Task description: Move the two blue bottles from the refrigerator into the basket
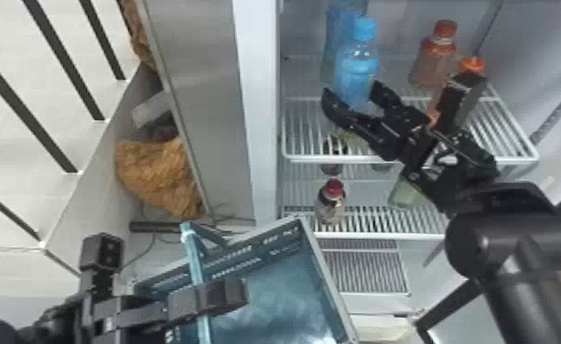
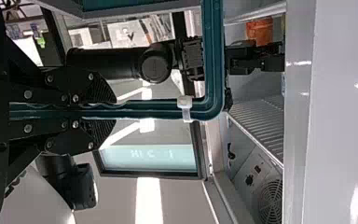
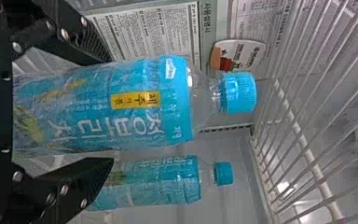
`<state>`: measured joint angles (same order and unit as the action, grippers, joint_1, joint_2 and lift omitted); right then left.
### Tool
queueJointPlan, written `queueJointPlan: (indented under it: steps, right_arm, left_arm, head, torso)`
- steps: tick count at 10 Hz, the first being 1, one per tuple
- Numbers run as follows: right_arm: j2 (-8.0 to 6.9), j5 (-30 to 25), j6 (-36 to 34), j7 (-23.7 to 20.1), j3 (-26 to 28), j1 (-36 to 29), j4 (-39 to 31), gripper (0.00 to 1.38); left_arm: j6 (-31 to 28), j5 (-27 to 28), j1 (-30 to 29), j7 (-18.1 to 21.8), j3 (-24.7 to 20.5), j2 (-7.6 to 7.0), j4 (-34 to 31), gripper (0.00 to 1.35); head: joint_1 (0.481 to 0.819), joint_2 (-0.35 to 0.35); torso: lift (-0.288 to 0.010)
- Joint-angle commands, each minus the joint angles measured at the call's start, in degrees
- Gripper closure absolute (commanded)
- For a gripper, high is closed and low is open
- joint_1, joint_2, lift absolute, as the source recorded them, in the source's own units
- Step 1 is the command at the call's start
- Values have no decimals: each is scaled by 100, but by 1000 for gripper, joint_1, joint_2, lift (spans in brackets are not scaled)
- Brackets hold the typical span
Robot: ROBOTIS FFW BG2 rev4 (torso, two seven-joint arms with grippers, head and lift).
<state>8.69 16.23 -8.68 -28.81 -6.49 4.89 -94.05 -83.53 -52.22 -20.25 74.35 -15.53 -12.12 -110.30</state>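
In the head view my right gripper (image 1: pixel 350 98) stands open at the front blue bottle (image 1: pixel 357 68), one finger on either side of its lower part. The second blue bottle (image 1: pixel 337 27) is just behind it on the upper refrigerator shelf. The right wrist view shows the near blue bottle (image 3: pixel 135 102) between the spread fingers of my right gripper (image 3: pixel 105 109), with the other blue bottle (image 3: pixel 163 182) beyond. My left gripper (image 1: pixel 196 297) is shut on the handle of the blue-green basket (image 1: pixel 313 256); in the left wrist view my left gripper (image 2: pixel 105 112) clamps that handle (image 2: pixel 158 109).
Orange-capped bottles (image 1: pixel 432 61) stand right on the upper shelf (image 1: pixel 407 159). A red-capped bottle (image 1: pixel 331 203) is on the shelf below. The refrigerator's side wall (image 1: pixel 256 110) rises left of the shelves, and a brown furry item (image 1: pixel 158 176) lies farther left.
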Motion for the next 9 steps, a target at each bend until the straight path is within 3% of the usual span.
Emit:
queueJointPlan:
  steps: [1,2,6,9]
  right_arm:
    - [1,91,-46,25,-2,-24,4,1050]
    - [1,102,123,42,-2,-66,4,1179]
    - [71,239,250,-19,-116,-446,-572,1182]
    - [185,685,-496,-301,-36,-1374,-1866,1182]
  left_arm:
    - [0,-11,1,0,10,-9,13,1197]
    - [0,-11,15,0,22,-18,13,1197]
    - [0,-11,29,0,44,-27,27,1197]
    - [0,-11,1,0,44,-18,27,1197]
  head:
    - [695,11]
    - [695,11]
    - [695,19]
    - [695,50]
  torso:
    - [-10]
    - [-10]
    - [-10]
    - [-10]
